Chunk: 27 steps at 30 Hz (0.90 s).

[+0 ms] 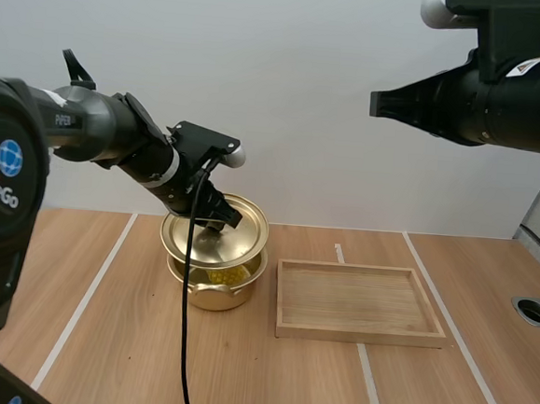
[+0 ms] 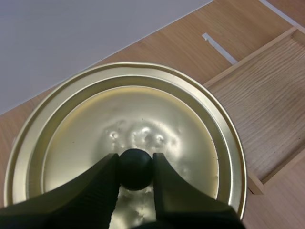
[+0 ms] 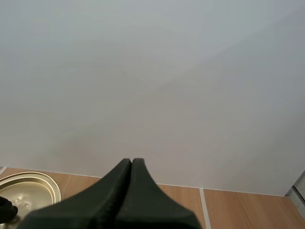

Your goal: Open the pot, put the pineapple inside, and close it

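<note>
A gold pot (image 1: 216, 291) stands on the table left of centre, with something yellow, the pineapple (image 1: 228, 274), showing inside it. Its gold lid (image 1: 217, 230) hangs tilted just over the pot's mouth, leaving the front part uncovered. My left gripper (image 1: 214, 220) is shut on the lid's black knob (image 2: 136, 168), its fingers (image 2: 104, 180) pinching the knob from both sides. The lid (image 2: 128, 129) spreads wide under those fingers. My right gripper (image 3: 131, 162) is raised high at the upper right, its fingers lying together with nothing between them. The lid's rim (image 3: 33, 183) lies far below it.
A shallow wooden tray (image 1: 360, 303) lies just right of the pot, with nothing in it; its corner (image 2: 267, 95) sits close beside the lid. White tape lines cross the wooden table. A round hole (image 1: 535, 311) is set in the table's far right.
</note>
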Available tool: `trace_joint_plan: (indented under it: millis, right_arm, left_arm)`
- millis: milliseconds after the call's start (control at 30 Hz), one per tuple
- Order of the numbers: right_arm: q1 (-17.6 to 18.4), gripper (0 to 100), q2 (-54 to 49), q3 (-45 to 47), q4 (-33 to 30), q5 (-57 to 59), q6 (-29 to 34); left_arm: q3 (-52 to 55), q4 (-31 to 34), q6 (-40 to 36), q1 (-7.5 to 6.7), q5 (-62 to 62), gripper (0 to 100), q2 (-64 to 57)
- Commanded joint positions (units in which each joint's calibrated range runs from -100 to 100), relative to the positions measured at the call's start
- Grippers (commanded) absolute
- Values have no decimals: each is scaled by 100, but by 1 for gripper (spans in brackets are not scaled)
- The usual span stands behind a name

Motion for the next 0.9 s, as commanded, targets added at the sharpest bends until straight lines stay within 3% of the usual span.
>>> trace_joint_plan:
  millis: [0, 867]
  right_arm:
    - [-23, 0, -67, -14, 2, 27, 8]
    - [-23, 0, -67, -14, 2, 27, 8]
  left_arm:
    - [5, -153, 51, -16, -127, 0, 106]
    - [5, -277, 268, -16, -346, 0, 1085]
